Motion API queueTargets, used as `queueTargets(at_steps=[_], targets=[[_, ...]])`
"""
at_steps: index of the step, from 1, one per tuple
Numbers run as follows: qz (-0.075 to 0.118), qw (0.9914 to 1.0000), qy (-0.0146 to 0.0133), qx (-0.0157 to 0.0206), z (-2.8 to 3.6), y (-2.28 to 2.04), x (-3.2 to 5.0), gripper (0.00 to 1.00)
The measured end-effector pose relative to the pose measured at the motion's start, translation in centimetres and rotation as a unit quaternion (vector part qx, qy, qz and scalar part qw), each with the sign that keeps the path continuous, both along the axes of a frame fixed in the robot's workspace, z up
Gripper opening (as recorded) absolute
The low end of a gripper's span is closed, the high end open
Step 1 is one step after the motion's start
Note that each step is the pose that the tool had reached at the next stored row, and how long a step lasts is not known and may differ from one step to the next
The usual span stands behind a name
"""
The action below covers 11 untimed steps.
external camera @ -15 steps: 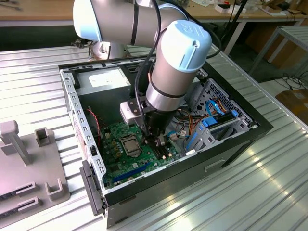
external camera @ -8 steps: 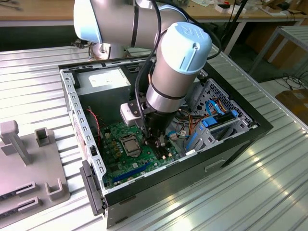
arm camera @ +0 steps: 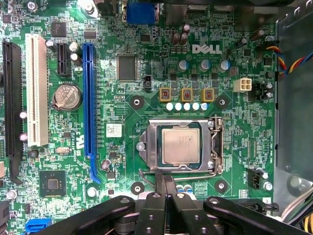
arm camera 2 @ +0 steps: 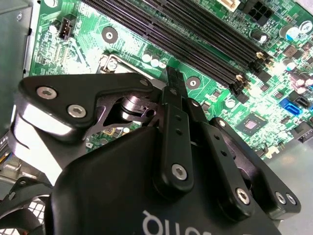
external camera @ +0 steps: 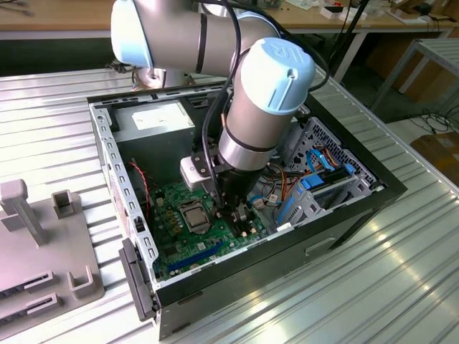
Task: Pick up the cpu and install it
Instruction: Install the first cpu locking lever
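1. Gripper [arm camera: 165, 183], black with two slim fingers: in the first wrist view I see the fingers pressed together at lower centre of the frame, with nothing between them. I log it as closed and empty. The second wrist view [arm camera 2: 172, 78] agrees: the tips meet just above the green motherboard [arm camera 2: 205, 63].

2. Small square cpu with a flat silver-grey metal top [arm camera: 180, 146]: it sits inside the black-and-silver square socket frame [arm camera: 215, 147], centre-right of the first wrist view. It lies flat and looks seated in the recess.

3. Key relation: in the first wrist view the fingertips are just beside the frame's near edge, and the cpu lies directly beyond them, toward frame centre. Tips and chip are apart, not touching.

4. Axis: the chip is square, so it has no long axis to speak of. Its edges run parallel to the socket frame and to the board's edges. Its metal top faces up toward the camera.

5. Exterior view: the grey arm's wrist reaches down into the open black computer case [external camera: 373, 193]. The gripper [external camera: 235, 213] stands near the socket [external camera: 193, 213], toward the exterior view's right of it, in the lower centre of the frame.

6. Judgement: the chip appears already placed. The frame's thin wire lever [arm camera: 146, 172] lies along the near edge; whether it is latched I cannot tell.
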<state>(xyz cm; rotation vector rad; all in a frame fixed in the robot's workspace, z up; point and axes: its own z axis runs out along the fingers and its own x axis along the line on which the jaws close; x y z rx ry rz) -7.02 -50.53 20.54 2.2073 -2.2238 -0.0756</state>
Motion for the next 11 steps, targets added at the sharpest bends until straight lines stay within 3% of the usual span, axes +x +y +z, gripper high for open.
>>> queueTargets(at_steps=[11], targets=[[0.003,1.0,0.0,0.0,-0.48,0.0,0.23,0.11]])
